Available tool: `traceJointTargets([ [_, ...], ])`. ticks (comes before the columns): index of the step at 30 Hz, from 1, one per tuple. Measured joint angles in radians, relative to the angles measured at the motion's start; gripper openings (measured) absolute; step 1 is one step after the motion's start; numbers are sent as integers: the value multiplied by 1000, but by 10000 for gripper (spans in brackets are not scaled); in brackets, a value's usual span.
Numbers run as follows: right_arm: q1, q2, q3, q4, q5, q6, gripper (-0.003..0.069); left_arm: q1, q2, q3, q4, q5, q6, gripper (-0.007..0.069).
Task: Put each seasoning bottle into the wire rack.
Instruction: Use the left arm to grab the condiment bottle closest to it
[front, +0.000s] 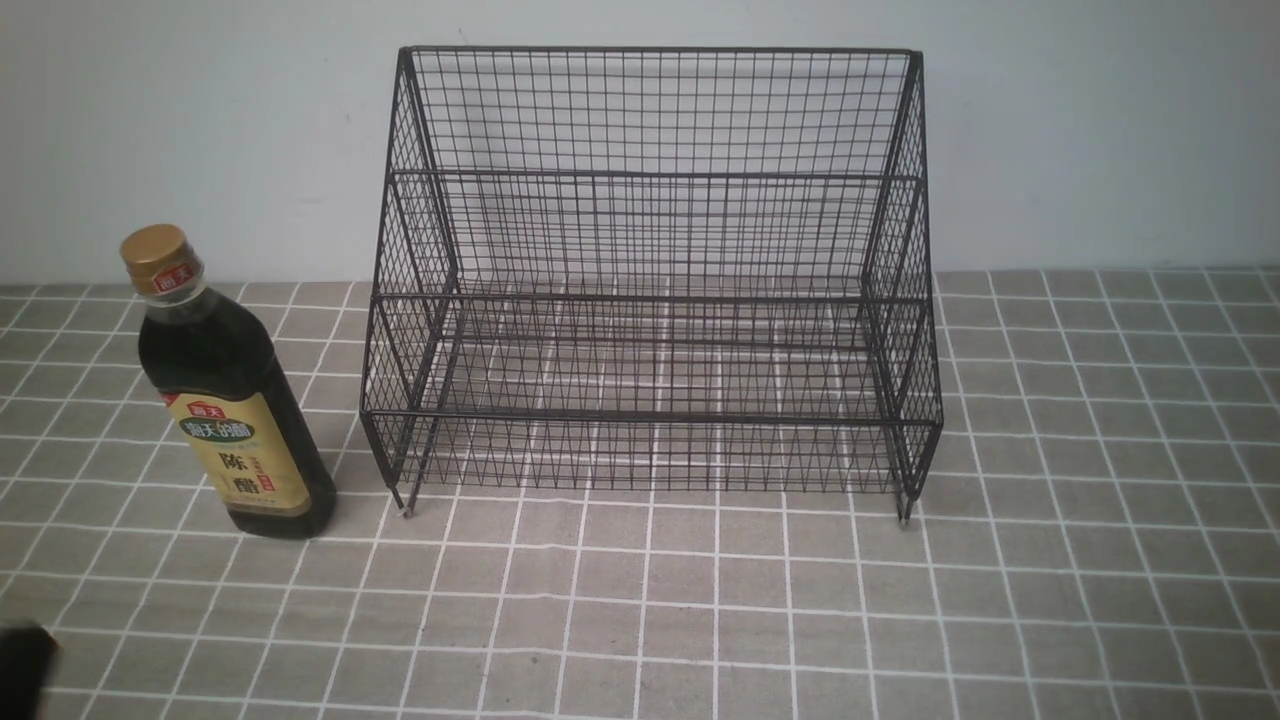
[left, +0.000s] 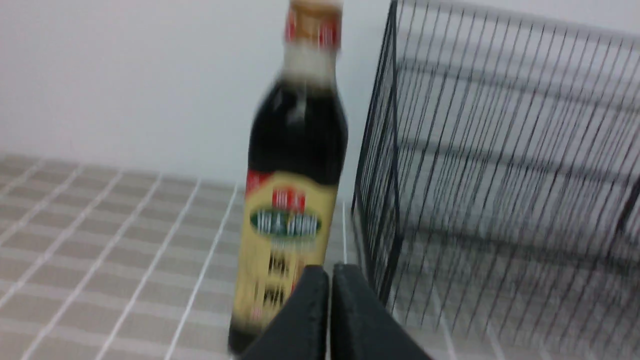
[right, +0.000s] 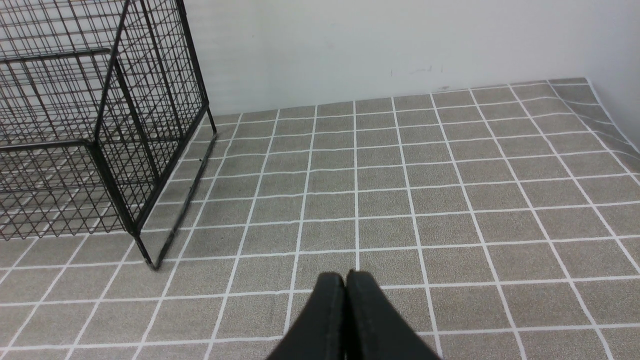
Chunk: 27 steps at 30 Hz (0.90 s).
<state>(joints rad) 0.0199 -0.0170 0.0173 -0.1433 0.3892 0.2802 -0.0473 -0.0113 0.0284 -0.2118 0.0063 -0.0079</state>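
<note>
Left gripper (left: 330, 274) — jaws pressed together, nothing held. It points at the lower label of the seasoning bottle (left: 295, 175). The left wrist view is blurred, so I cannot tell how far it is from the glass; it looks apart, not touching. In the front view only a dark shape (front: 25, 668) shows at the bottom-left corner, probably part of that arm, well short of the bottle.

Right gripper (right: 345, 281) — also closed and empty, low over the checked tablecloth (right: 450, 200), off the right side of the wire rack (right: 115, 165).

Seasoning bottle (front: 235, 400): upright on the cloth, cap on, just beside the rack's left front foot, outside the mesh.

Wire rack (front: 650, 413): both tiers bare, nothing on either shelf.

Progress: none of the placing is done. This is the only bottle in view, and it is not yet gripped. Left to do, by my reading: open the left jaws, take the bottle, lift it over the front rail and set it on a tier.
</note>
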Motion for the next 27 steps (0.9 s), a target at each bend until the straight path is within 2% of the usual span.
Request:
traceJointTargets([
  [2,0,0,0,0,0,0,-12,0,0,0,-22,-212,-1,-6],
  [3,0,0,0,0,0,0,-12,0,0,0,-25,-230,-1,-6],
  [5,0,0,0,0,0,0,-12,0,22,-1,-28,-404,-1,-6],
  [9,0,0,0,0,0,0,-12,0,163,-55,-1,-428,-1,-1],
  [12,0,0,0,0,0,0,-12,0,331,-130,40,-426,-2,34],
  [17,0,0,0,0,0,0,-12,0,621,-235,84,-466,-2,173],
  [18,0,0,0,0,0,0,-12,0,707,-282,90,-502,-4,246],
  [20,0,0,0,0,0,0,-12,0,818,-331,93,-535,-6,343],
  [21,0,0,0,0,0,0,-12,0,829,-336,93,-538,-6,353],
  [22,0,0,0,0,0,0,-12,0,921,-372,94,-559,-7,426],
  [26,0,0,0,0,0,0,-12,0,1097,-463,102,-601,-7,566],
  [27,0,0,0,0,0,0,-12,0,1119,-470,108,-606,-7,573],
])
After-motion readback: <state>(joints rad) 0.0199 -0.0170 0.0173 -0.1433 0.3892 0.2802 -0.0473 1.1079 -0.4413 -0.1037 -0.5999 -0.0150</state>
